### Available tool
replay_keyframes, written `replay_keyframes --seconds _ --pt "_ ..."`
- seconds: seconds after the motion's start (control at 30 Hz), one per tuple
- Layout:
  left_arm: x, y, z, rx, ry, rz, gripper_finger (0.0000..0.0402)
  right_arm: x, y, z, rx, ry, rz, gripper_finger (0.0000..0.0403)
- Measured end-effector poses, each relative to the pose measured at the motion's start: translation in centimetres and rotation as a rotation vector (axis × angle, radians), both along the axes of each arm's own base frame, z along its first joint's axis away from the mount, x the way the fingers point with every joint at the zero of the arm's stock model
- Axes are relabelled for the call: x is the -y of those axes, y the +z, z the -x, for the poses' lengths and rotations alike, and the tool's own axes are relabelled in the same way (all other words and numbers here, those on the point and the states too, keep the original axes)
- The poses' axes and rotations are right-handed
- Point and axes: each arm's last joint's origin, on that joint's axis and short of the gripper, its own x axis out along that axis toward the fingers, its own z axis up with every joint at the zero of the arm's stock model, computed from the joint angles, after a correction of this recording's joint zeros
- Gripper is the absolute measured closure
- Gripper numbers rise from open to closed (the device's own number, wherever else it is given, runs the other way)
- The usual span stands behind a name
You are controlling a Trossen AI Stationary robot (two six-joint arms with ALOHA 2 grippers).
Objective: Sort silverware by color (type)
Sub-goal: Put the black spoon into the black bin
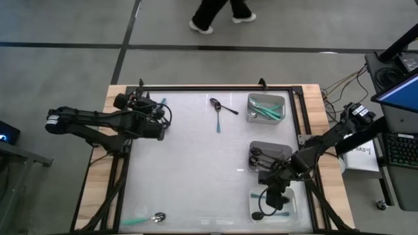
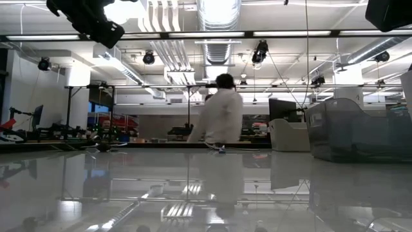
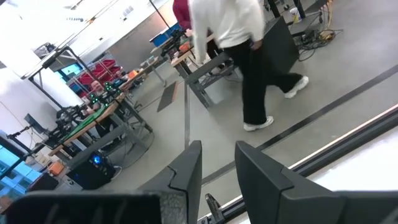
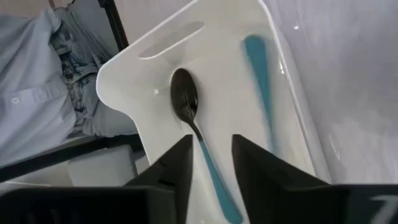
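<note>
The right tool (image 1: 273, 196) hangs over the white rectangular tray (image 1: 290, 210) at the desk's near right corner, its fingers (image 4: 177, 163) parted just above a black-bowled spoon with a teal handle (image 4: 193, 124) lying loose in that tray beside another teal-handled spoon (image 4: 260, 68). The left tool (image 1: 162, 117) waits raised near the white desk's (image 1: 189, 170) far left, fingers (image 3: 186, 171) apart and holding nothing. Other spoons lie in the two grey trays (image 1: 266, 108) on the right, and some lie loose on the desk: a dark-bowled, teal-handled one (image 1: 217, 111) near the far edge and a silver-bowled, teal-handled one (image 1: 147, 219) at the near left.
</note>
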Motion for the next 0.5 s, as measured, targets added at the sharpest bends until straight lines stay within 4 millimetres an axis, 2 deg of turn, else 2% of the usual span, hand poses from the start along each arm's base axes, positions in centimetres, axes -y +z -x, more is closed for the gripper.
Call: replay_keyframes --seconds 0.1,0.2,0.4,0.5 --pt "0.0 -0.1 0.0 -0.001 -0.002 0.022 0.0322 0.0 0.1 0.0 -0.001 0.003 -0.006 0.0276" --pt "0.0 -0.1 0.0 -0.002 -0.003 0.036 0.0322 0.2 0.5 0.2 0.014 0.002 -0.017 0.0266" --pt "0.0 -0.2 0.0 -0.003 -0.005 0.057 0.0322 1.1 3.5 -0.4 0.181 0.057 -0.014 0.0278" --pt "0.0 -0.3 0.0 -0.005 -0.009 0.093 0.0322 2.6 4.9 -1.2 0.323 0.080 0.136 0.0287"
